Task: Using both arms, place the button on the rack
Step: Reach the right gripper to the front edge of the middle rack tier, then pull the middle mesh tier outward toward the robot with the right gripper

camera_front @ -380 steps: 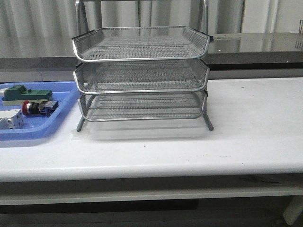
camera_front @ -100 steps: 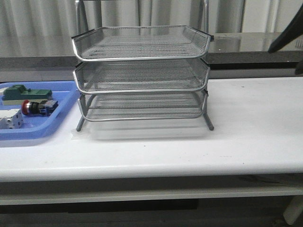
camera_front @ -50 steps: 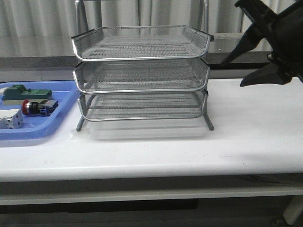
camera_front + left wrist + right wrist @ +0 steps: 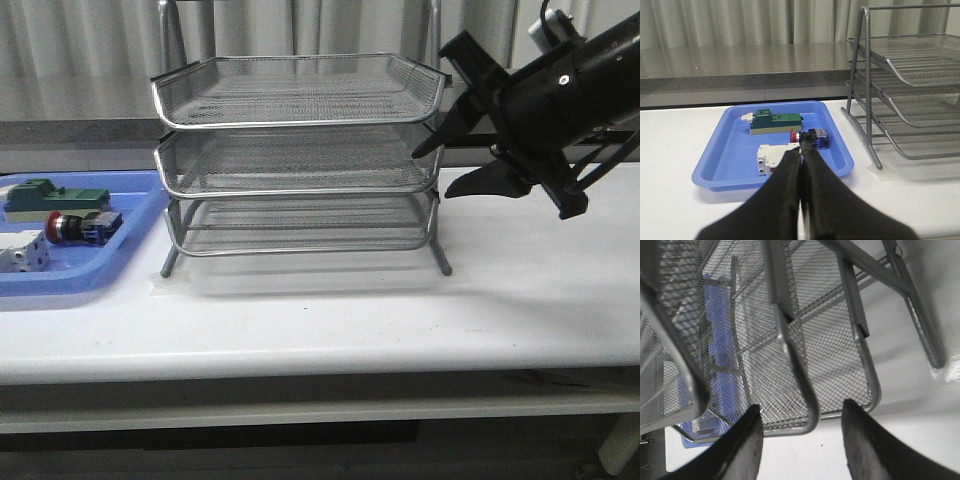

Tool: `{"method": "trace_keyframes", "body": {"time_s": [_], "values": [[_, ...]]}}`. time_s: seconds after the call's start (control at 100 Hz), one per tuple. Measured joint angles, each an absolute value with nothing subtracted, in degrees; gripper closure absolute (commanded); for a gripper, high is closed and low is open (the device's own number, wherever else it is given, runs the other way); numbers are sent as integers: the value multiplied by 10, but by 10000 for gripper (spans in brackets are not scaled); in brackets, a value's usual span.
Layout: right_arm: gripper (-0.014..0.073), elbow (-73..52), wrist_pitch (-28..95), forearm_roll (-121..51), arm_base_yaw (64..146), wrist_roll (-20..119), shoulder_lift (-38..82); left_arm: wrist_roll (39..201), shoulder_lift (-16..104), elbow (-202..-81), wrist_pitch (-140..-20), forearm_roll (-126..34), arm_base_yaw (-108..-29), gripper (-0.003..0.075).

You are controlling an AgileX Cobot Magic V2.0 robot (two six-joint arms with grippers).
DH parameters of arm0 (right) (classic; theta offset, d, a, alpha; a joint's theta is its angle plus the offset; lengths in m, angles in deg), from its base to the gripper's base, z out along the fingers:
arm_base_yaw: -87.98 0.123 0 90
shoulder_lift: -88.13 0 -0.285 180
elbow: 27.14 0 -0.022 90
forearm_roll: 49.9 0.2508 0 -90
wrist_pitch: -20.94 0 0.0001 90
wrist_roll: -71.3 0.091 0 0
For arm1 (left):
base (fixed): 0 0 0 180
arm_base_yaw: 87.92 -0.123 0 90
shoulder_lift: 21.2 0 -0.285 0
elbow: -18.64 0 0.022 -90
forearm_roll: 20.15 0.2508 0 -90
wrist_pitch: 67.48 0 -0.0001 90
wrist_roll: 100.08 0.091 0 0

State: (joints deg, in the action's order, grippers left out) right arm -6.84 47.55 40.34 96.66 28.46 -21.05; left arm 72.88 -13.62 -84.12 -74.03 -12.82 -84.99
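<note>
Progress: I judge the job barely begun. The small push-button switch with red head, black middle and blue rear block (image 4: 83, 227) lies untouched in the blue plastic tray (image 4: 100, 272), which sits at the left end of the white bench (image 4: 520, 290), just beside the rack.
Done so far: nothing on the silver wire-mesh letter rack with three stacked trays (image 4: 300, 160); as far as I can see, all three trays are bare.
Left to do: grasp the button, carry it across, set it on a tray; probably slide a tray out first.
Button's neighbours: a green block (image 4: 775, 122) behind it towards the tray's far edge, a white block (image 4: 774, 159) nearer the front edge, both close.
Left gripper (image 4: 802, 150): fingers pressed together, holding nothing, pointed at the button from well short of the tray's contents.
Right gripper (image 4: 445, 172): spread wide, empty, at the rack's right front corner; in the right wrist view the two fingers (image 4: 740, 447) bracket the rounded corner of the middle tray. Whether they touch the wire I cannot tell.
</note>
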Motion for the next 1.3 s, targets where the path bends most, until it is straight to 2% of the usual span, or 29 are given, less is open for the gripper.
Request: {"method": "trace_keyframes", "body": {"time_s": [0.45,0.52,0.69,0.83,1.3], "values": [[216,-113,502,434,968,250,-270,729,-136,-841,-740,-128,-850,741],[250,-114,503,439,968,244,-271,729,-136,-841,-740,-128,-850,741],[436,-116,506,443,968,238,-271,729,-136,-841,-740,-128,-850,741],[548,-116,509,443,968,235,-272,729,-136,-841,-740,-128,-850,741],[568,-92,537,437,967,220,-271,729,-136,-841,-740,-128,-850,741]]}}
